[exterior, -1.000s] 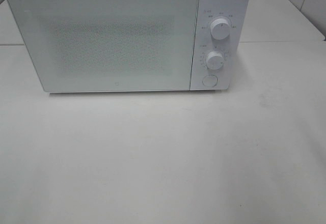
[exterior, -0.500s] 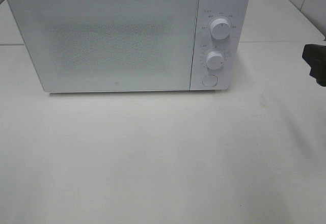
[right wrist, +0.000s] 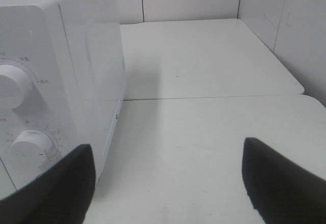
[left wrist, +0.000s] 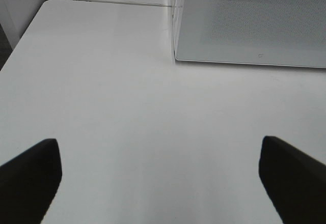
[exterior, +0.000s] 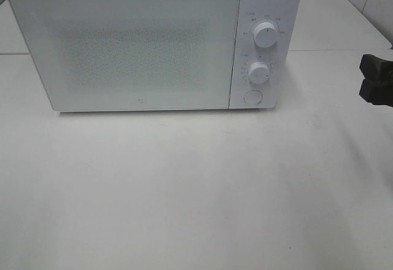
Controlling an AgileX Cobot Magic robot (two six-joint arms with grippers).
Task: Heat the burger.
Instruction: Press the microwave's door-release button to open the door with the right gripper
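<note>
Sadly, we see no burger anywhere; the microwave door [exterior: 135, 49] is shut. Our left pincer [left wrist: 159, 146] and right pincer [right wrist: 167, 147] are spread wide, holding nothing. A burger is probably soft and light, so we should hold its sides gently.

Little of the robot shows. In the high view the right gripper [exterior: 368, 78] is a matt black, blocky piece cut off by the frame edge, two rounded lobes with a narrow seam between them. The wrist views show the left fingers [left wrist: 30, 175] and the right fingers [right wrist: 61, 183] as plain black wedges, smooth-faced with blunt, slightly rounded tips, too dark for surface detail.
</note>
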